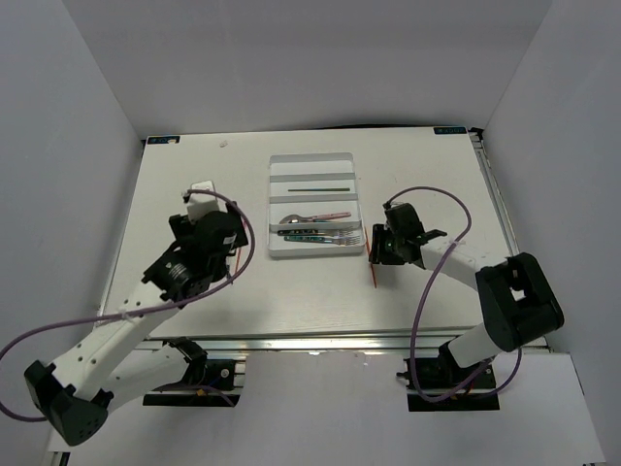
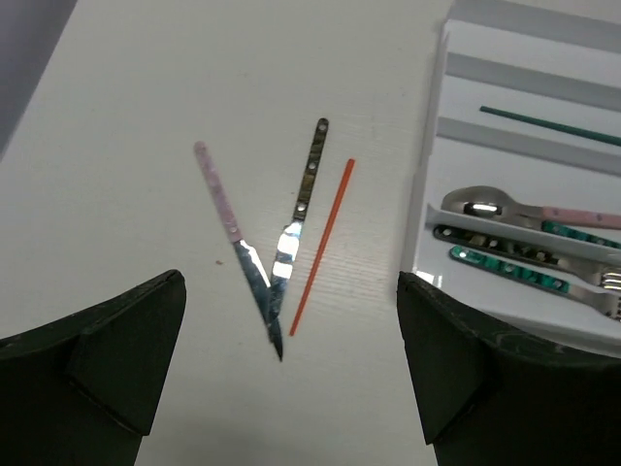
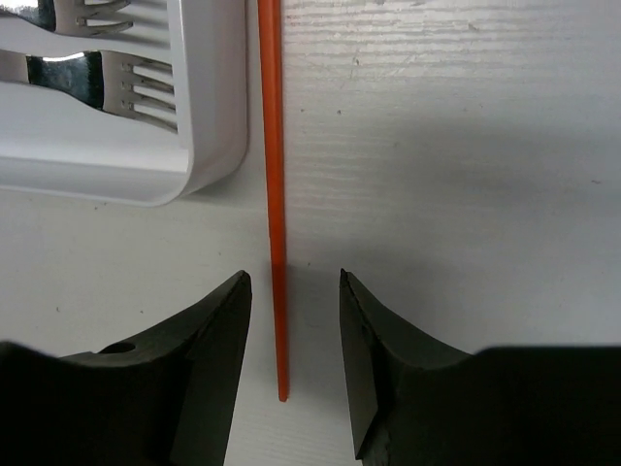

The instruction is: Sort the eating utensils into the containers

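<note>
Straddling an orange-red chopstick [image 3: 275, 146] without clamping it, the right gripper [image 3: 293, 286] hangs part-open beside the tray [image 3: 209, 146] at upper left; the left gripper [image 2: 289, 291] gapes wide above a pink-handled knife [image 2: 233, 233], a dark-handled knife [image 2: 303, 194] and a second chopstick [image 2: 325, 238] at mid-frame.

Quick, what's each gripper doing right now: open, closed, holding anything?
Left gripper: wide open, holding nothing.
Right gripper: partly open, one jaw on each side of the orange chopstick on the table, not clamped on it.

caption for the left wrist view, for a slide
Open left gripper over two knives lying in a V, an orange chopstick and the tray edge.
</note>
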Robot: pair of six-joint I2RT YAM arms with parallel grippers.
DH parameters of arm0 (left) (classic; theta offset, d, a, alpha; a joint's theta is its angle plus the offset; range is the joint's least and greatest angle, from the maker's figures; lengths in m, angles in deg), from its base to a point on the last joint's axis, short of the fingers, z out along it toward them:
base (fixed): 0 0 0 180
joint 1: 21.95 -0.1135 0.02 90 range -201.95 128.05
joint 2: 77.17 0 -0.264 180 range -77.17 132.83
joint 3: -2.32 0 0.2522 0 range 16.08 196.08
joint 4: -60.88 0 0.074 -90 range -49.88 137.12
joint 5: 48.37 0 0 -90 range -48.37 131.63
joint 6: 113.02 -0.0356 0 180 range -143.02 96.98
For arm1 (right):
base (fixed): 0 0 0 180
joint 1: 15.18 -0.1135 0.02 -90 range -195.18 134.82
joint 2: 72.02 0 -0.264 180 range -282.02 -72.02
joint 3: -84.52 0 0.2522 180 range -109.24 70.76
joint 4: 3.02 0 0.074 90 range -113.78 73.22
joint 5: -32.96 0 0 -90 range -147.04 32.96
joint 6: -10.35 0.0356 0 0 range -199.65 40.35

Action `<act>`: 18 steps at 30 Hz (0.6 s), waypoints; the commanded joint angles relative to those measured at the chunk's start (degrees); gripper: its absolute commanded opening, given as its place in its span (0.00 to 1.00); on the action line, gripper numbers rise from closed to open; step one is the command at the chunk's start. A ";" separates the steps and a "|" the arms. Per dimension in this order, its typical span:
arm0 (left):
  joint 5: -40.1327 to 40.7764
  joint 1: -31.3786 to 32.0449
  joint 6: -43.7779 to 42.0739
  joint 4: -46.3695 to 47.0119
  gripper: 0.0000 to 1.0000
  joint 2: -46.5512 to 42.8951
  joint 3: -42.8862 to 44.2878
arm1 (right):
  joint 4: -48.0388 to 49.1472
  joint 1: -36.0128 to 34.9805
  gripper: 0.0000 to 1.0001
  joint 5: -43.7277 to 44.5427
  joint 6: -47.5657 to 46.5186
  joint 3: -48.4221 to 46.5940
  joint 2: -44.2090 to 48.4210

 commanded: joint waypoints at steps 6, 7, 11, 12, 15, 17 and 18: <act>5.30 -0.16 -3.66 -6.11 0.98 -13.77 -2.62 | 1.84 0.16 0.46 3.36 -1.43 -6.93 -5.20; 5.66 -0.16 -3.74 -6.46 0.98 -14.30 -2.71 | 1.66 0.07 0.46 4.40 -1.52 -7.37 -6.34; 6.45 -0.07 -4.10 -7.17 0.98 -16.67 -3.24 | 1.04 0.16 0.46 6.43 -2.13 -8.52 -9.24; 6.02 -0.07 -4.27 -6.91 0.98 -17.72 -3.41 | 1.30 0.07 0.45 6.61 -2.48 -8.52 -10.12; 6.19 -0.07 -4.45 -6.47 0.98 -19.05 -3.76 | 1.83 0.07 0.45 7.49 -2.75 -8.52 -11.35; 6.45 -0.07 -4.62 -6.20 0.98 -19.84 -4.11 | 1.75 0.07 0.44 8.19 -3.01 -8.60 -11.79; 6.45 -0.07 -4.62 -6.11 0.98 -20.02 -4.29 | 1.66 0.16 0.44 8.54 -3.19 -8.69 -12.23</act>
